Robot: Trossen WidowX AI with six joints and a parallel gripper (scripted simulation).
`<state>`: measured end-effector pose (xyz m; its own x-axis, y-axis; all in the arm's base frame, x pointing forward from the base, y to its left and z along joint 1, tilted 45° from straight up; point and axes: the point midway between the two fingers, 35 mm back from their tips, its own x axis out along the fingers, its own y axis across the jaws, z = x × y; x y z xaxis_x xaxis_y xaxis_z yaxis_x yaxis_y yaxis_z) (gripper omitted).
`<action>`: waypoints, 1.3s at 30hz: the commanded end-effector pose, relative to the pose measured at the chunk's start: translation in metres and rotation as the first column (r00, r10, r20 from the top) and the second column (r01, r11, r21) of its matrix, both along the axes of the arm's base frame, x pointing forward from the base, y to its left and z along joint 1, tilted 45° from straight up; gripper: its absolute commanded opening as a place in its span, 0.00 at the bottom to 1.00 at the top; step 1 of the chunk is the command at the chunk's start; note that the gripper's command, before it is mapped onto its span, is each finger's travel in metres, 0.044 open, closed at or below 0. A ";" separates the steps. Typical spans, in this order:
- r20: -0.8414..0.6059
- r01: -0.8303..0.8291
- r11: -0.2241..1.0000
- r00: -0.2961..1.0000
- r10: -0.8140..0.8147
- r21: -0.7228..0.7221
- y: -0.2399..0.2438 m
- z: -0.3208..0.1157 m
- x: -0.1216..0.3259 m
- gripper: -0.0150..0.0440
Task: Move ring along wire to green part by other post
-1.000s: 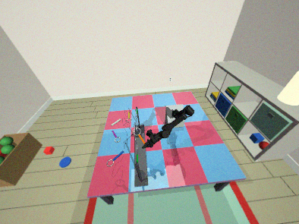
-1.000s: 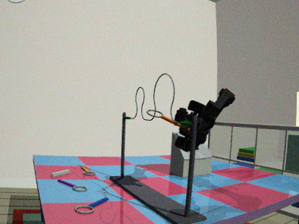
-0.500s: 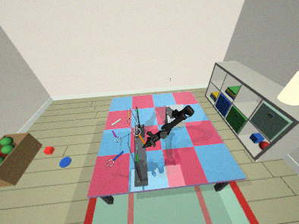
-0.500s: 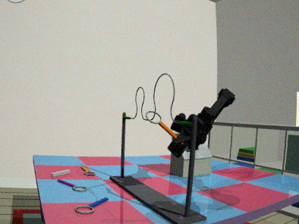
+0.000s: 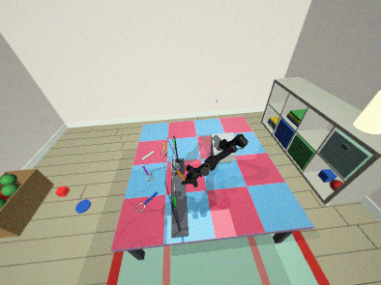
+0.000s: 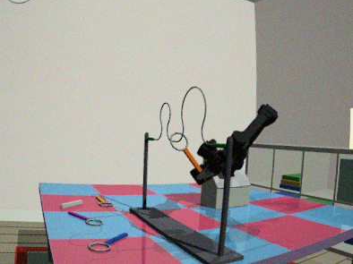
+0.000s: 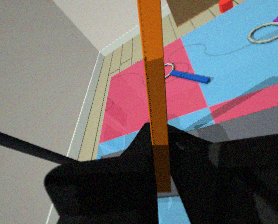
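My gripper [image 5: 185, 180] [image 6: 201, 174] [image 7: 153, 127] is shut on the orange handle [image 5: 181, 175] [image 6: 193, 159] [image 7: 156, 75], which slants up to the ring [image 6: 180, 150]. In the exterior view the ring surrounds the low dip of the grey wire between the tall loop [image 6: 194, 87] and the smaller loop [image 6: 166, 103]. Whether it touches the wire is too small to tell. One green part [image 6: 150, 139] is at the far post [image 6: 145, 174]; the other green part [image 6: 219, 145] is at the near post [image 6: 226, 196], with the arm behind it. The ring is outside the wrist view.
The posts stand on a dark base [image 5: 179, 223] [image 6: 179, 232]. Beyond it lie rings with a blue handle [image 5: 152, 198] [image 6: 117, 238] [image 7: 190, 76], a purple handle [image 5: 145, 170] [image 6: 78, 215] and a yellow handle [image 5: 164, 145], plus a white bar [image 5: 148, 156] [image 6: 72, 204].
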<state>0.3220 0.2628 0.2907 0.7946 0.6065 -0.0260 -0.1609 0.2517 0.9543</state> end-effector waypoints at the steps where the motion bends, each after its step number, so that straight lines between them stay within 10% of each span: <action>1: 0.014 0.004 0.996 1.000 -0.002 -0.087 -0.007 -0.012 0.001 0.00; 39: 0.060 0.024 0.902 0.998 0.002 -0.431 -0.055 -0.076 0.008 0.00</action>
